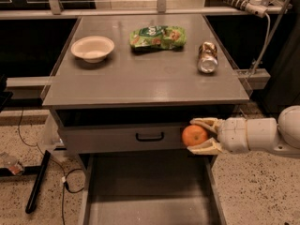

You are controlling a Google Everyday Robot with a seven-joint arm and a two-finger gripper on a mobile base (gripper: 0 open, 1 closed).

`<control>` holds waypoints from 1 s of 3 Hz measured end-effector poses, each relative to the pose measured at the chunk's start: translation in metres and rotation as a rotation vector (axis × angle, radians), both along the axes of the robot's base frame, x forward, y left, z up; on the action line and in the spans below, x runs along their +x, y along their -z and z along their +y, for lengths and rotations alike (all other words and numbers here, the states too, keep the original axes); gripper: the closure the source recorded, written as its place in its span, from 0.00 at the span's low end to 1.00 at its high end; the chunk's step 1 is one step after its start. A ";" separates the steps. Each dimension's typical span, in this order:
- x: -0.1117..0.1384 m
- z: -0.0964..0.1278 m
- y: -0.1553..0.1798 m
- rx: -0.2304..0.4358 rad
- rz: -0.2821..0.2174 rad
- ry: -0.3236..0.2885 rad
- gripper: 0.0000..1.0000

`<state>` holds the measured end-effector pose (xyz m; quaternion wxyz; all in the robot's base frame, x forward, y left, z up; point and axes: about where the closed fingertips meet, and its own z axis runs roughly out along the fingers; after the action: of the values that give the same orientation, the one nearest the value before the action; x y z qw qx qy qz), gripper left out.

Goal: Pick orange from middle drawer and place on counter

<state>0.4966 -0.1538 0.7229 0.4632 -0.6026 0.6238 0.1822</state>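
The orange (194, 135) is held between the two cream fingers of my gripper (198, 136), which reaches in from the right on a white arm. It hangs in front of the shut grey drawer front with the black handle (149, 136), above the open middle drawer (145, 191) and just below the counter's front edge. The counter (145, 76) is the grey top of the cabinet.
On the counter stand a white bowl (93, 48) at the back left, a green snack bag (157, 37) at the back middle and a tipped can (207, 57) at the right. A black stand leg (37, 182) and cables lie on the speckled floor at left.
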 end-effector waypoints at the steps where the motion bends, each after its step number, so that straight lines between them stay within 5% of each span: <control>1: -0.010 0.017 -0.011 -0.006 -0.015 -0.045 1.00; 3: -0.028 0.074 -0.098 -0.034 -0.144 -0.228 1.00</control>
<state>0.4684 -0.0800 0.8214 0.4726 -0.6890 0.5195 0.1793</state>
